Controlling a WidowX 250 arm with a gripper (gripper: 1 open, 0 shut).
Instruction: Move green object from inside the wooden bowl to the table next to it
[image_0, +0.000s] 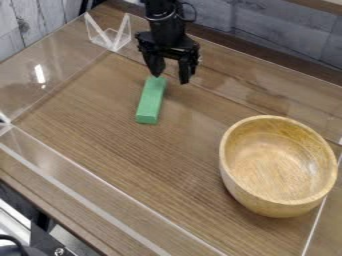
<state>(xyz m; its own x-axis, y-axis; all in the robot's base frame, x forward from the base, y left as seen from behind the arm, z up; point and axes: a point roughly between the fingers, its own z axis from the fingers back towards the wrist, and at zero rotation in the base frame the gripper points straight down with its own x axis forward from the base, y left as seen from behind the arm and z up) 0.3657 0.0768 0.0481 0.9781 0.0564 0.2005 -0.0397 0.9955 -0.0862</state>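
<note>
The green object (151, 101) lies flat on the table (120, 160), left of centre and well apart from the wooden bowl (279, 165), whose hollow holds nothing. My black gripper (171, 73) hangs just behind the block's far end, pointing down. Its jaws are open with nothing between them, and the fingertips are clear of the block.
Low clear acrylic walls (54, 60) run along the table's edges. A clear bracket (107, 35) stands at the back left near the arm. Brown tabletop stretches between the block and the bowl.
</note>
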